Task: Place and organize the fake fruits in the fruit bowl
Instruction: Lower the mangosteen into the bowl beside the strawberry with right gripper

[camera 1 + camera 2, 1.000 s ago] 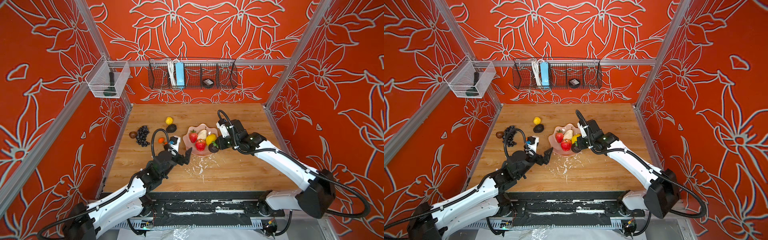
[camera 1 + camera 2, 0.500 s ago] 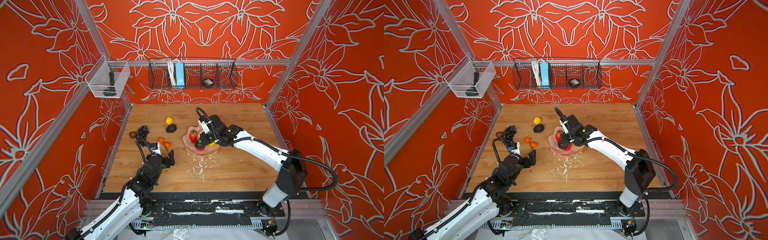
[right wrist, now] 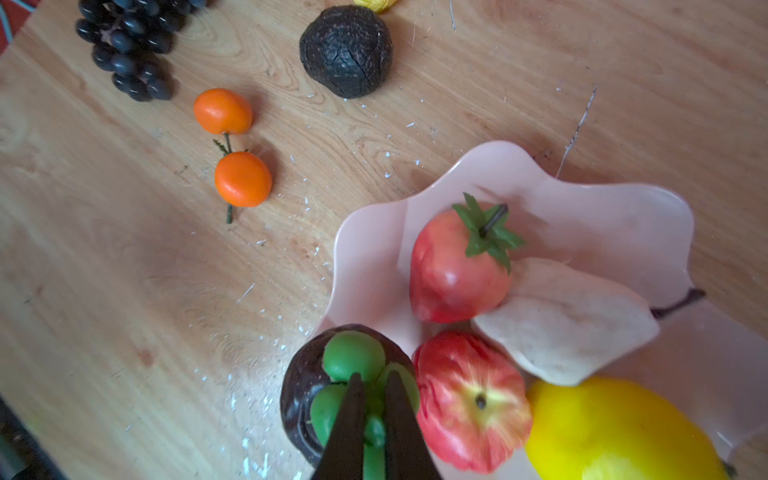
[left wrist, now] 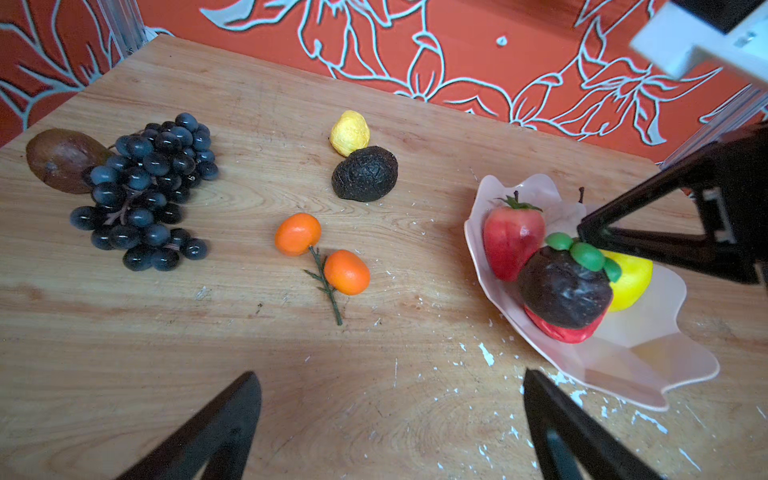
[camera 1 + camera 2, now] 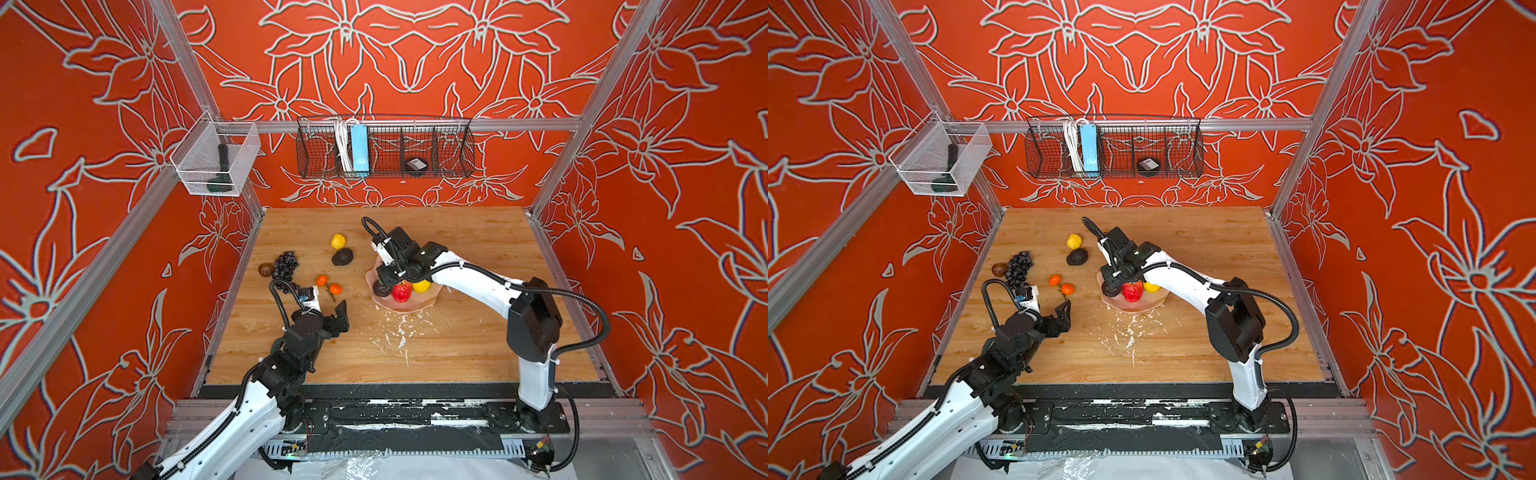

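**A:** Where's the dark fruit (image 3: pixel 303 390)?

**B:** At the edge of the bowl (image 3: pixel 374 249), against the red apple (image 3: pixel 473 403). The right tool (image 3: pixel 374 376) is pinching its green cap (image 3: pixel 353 353).

**A:** Is that a safe hold?

**B:** It's probably light, stiff plastic, but the cap is small and smooth, so it could swing or slip.

**A:** And the left tool (image 4: pixel 388 374)?

**B:** Spread wide and empty over the counter (image 4: pixel 124 332), near the paired oranges (image 4: pixel 297 234). I'd take those by a round body, not the thin sprig (image 4: pixel 328 286). The grapes (image 4: pixel 141 187) look floppy and will likely dangle.
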Motion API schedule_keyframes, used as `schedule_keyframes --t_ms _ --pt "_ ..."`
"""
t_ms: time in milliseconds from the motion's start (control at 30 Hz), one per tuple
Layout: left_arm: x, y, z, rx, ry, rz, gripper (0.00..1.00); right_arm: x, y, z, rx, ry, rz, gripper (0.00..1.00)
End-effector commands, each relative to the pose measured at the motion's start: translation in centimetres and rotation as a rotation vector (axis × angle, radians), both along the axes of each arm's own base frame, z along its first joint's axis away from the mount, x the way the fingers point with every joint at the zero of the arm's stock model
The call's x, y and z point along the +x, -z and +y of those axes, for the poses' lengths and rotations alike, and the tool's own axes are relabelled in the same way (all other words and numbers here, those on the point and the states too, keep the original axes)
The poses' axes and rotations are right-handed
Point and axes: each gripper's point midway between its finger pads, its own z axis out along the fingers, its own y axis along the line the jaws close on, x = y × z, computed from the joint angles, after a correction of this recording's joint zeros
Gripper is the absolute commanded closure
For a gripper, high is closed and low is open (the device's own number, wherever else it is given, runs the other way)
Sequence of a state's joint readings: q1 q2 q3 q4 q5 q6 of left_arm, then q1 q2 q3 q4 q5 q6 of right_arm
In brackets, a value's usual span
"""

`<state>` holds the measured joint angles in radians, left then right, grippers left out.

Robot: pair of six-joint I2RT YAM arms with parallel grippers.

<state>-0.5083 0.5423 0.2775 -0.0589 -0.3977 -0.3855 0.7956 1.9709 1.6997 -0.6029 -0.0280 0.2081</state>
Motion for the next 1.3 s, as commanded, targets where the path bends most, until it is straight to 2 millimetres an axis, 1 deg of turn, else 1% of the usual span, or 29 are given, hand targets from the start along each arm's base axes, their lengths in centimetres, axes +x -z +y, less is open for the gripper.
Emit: schedule_keyframes --t_ms 0,167,300,533,600,700,733,933,1033,1167,1267 --pt "0.1 -0.3 0.2 -0.017 -0.014 -0.013 0.02 0.5 0.7 0.0 -0.071 -0.013 -0.020 0.99" --pt "0.2 -0.2 0.1 -0.018 -0.009 -0.013 0.02 1.1 1.8 0.3 -0.093 -0.015 -0.013 0.98" --pt "0.2 -0.2 0.0 -0.018 -0.005 -0.012 0.02 1.4 2.6 0.1 -0.125 -0.009 -0.023 0.98" --pt "0.3 -0.2 -0.1 -0.019 -0.001 -0.012 0.02 1.8 3.1 0.0 -0.150 0.000 -0.039 0.97" --pt "0.3 -0.1 -0.1 -0.019 -0.001 -0.011 0.02 1.9 3.0 0.0 -0.148 -0.001 -0.040 0.93" --pt "0.3 -0.1 -0.1 -0.019 -0.001 -0.011 0.02 1.7 2.7 0.2 -0.138 -0.004 -0.039 0.80" --pt "0.3 -0.1 -0.1 -0.018 -0.002 -0.011 0.02 1.7 2.5 0.3 -0.134 -0.006 -0.041 0.77" --pt "0.3 0.0 -0.1 -0.017 -0.002 -0.009 0.02 1.5 1.7 0.4 -0.119 -0.009 -0.045 0.70" --pt "0.4 0.0 -0.1 -0.016 -0.002 -0.007 0.02 1.4 1.2 0.4 -0.117 -0.008 -0.049 0.65" --pt "0.4 0.1 -0.2 -0.016 -0.002 -0.003 0.02 1.1 -0.2 0.0 -0.107 -0.002 -0.062 0.55" --pt "0.5 0.2 -0.2 -0.016 -0.002 0.003 0.02 0.9 -1.2 -0.3 -0.098 0.007 -0.074 0.52"
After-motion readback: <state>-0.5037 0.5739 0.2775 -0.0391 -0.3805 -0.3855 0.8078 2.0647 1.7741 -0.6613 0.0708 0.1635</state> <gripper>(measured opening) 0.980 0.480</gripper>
